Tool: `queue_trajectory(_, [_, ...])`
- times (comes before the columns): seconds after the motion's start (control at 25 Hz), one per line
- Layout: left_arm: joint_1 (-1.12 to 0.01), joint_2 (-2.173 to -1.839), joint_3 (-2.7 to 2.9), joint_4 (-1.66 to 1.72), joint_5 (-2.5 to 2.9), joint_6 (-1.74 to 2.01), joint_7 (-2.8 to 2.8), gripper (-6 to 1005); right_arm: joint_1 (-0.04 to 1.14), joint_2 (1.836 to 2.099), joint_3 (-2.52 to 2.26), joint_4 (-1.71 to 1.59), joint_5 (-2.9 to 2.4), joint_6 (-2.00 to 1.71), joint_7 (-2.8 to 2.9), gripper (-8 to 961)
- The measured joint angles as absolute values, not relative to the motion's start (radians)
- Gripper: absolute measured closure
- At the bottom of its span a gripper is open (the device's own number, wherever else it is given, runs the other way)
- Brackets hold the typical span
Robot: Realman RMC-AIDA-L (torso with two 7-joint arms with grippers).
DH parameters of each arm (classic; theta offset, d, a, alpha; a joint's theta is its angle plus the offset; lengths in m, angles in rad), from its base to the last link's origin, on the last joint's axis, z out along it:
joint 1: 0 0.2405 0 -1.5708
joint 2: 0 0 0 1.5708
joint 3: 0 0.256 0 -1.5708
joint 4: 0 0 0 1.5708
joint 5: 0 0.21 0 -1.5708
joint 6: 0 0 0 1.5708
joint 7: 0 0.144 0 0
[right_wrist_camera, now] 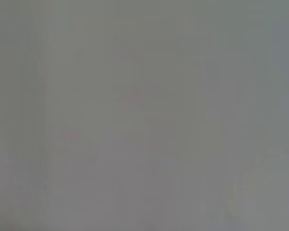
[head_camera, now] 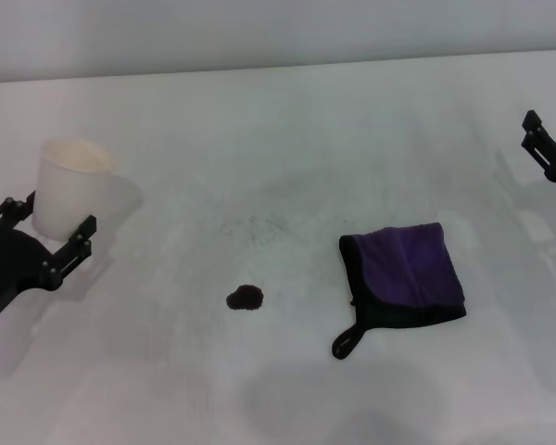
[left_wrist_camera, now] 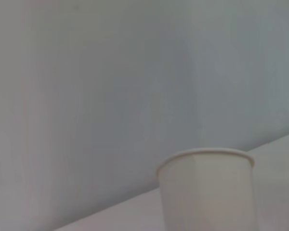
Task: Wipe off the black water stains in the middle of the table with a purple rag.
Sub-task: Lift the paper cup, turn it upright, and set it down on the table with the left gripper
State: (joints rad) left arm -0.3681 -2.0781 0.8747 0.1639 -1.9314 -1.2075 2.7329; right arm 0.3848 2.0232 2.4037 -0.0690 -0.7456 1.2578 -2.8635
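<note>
right gripper (head_camera: 549, 148) cut off by edge; paper cup (left_wrist_camera: 207, 190) base cropped.

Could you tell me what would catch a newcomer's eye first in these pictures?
Most likely the purple rag, lying folded on the white table right of centre, its black loop pointing toward the robot. Next comes the small black water stain to its left, apart from the cloth. A white paper cup stands upright at far left held in the left gripper; the right gripper sits at the far right edge.

Both the left tool (head_camera: 48, 236) and right tool (head_camera: 547, 148) are matte black, angular, with small screws.
</note>
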Motion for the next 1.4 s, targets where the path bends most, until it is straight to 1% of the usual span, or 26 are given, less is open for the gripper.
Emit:
queue_trajectory(0.44, [-0.390, -2.075, 0.878, 0.140, -1.928, -1.193, 2.688, 293, 0.380, 2.023, 2.404, -0.069, -0.745, 1.256, -2.864, 102])
queue_trajectory(0.64, [-0.391, -2.081, 0.904, 0.126, -1.926, -1.159, 2.695, 294, 0.377, 2.024, 2.404, -0.072, -0.745, 1.256, -2.863, 102])
queue_trajectory(1.4, [-0.385, -2.083, 0.914, 0.091, -1.928, -1.118, 2.749, 285, 0.380, 2.025, 2.404, -0.072, -0.745, 1.256, -2.862, 102])
